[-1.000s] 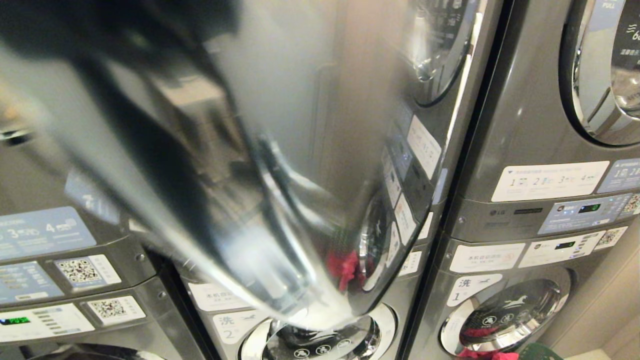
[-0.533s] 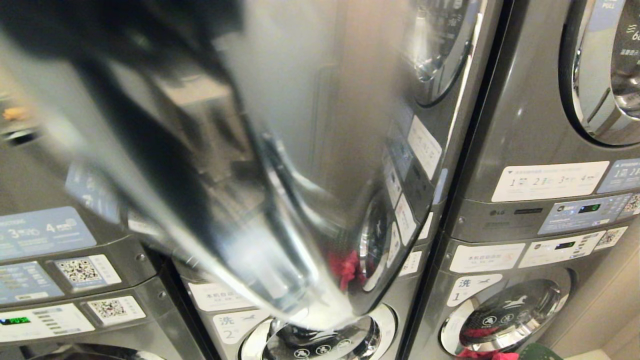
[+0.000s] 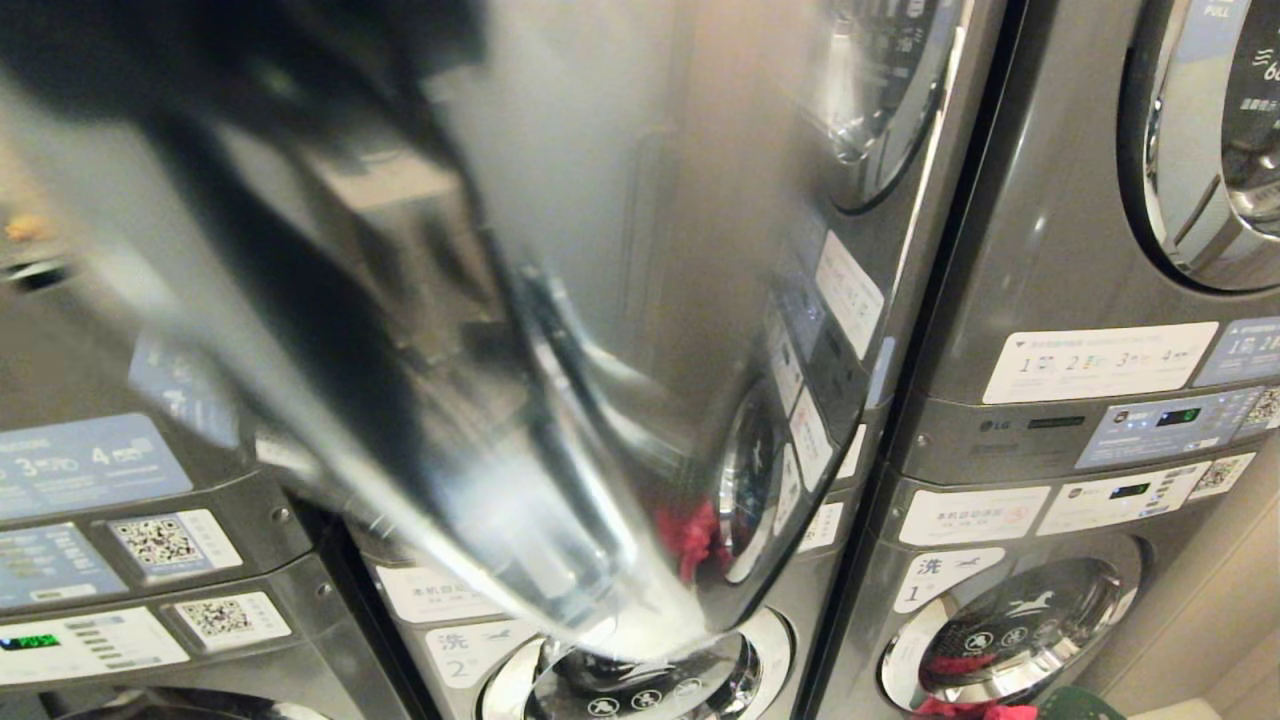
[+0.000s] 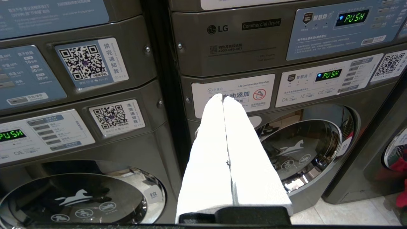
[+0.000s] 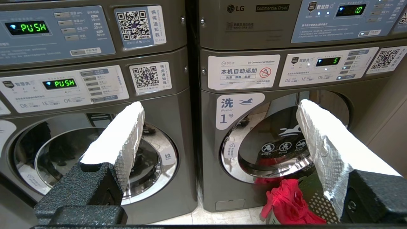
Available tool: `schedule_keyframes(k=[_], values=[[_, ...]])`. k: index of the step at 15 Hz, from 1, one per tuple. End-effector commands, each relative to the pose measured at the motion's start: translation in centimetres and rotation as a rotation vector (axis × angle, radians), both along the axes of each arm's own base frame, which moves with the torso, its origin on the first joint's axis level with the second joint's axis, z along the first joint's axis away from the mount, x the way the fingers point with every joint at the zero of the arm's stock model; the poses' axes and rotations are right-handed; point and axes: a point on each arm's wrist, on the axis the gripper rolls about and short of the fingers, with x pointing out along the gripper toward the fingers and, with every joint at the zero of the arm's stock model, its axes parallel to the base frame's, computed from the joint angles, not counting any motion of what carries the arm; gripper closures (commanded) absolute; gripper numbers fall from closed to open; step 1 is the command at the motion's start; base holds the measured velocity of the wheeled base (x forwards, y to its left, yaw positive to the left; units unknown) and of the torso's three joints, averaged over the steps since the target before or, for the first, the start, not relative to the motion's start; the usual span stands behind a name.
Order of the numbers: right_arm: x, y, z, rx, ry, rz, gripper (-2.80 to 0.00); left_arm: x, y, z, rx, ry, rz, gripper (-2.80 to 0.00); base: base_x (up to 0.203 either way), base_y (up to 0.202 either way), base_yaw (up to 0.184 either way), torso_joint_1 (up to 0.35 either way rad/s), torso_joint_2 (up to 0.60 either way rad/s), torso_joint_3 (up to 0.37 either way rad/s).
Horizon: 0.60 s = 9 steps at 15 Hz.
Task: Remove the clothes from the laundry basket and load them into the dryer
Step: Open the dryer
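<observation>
The open dryer door [image 3: 560, 330] swings out across most of the head view as a blurred, mirror-like sheet, hiding the drum behind it and both arms. A dark shape [image 3: 230, 60] above the door is too smeared to name. A red smudge low on the door (apparently a reflection) cannot be read further.

The red clothes [image 5: 287, 203] lie heaped in the green perforated laundry basket [image 5: 313, 197], on the floor in front of washer number 1 [image 5: 273, 143], to the right of the door; the basket is cut off by the edge of the right wrist view, so its full outline is hidden. More red shows as a reflection in that washer's glass.

The right end effector [image 5: 219, 117] hangs in front of the two lower washers with its white-wrapped fingers [image 5: 122, 136] spread wide and nothing between them. The left end effector [image 4: 223, 98] points at the panel of the machine below the door, its white fingers [image 4: 210, 152] pressed together, holding nothing.

Pale floor tile [image 5: 206, 219] shows open beside the basket, below the washer fronts.
</observation>
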Motion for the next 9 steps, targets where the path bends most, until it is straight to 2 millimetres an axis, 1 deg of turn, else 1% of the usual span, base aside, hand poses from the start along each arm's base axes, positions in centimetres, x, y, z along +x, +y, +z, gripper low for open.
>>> schedule_keyframes(k=[1, 6, 9], values=[[0.0, 0.0, 0.01, 0.0, -0.001, 0.0, -2.8, 0.0, 0.0, -0.05, -0.001, 0.002, 0.0, 0.0, 0.0, 0.0, 0.0, 0.0, 0.0, 0.0], [0.0, 0.0, 0.02, 0.0, 0.0, 0.0, -2.8, 0.01, 0.0, -0.05, 0.026, 0.002, 0.003, 0.0, 0.0, 0.0, 0.0, 0.0, 0.0, 0.0], [0.0, 0.0, 0.02, 0.001, 0.0, 0.0, -2.8, 0.01, 0.0, -0.05, 0.028, 0.002, 0.003, 0.0, 0.0, 0.0, 0.0, 0.006, 0.0, 0.11]])
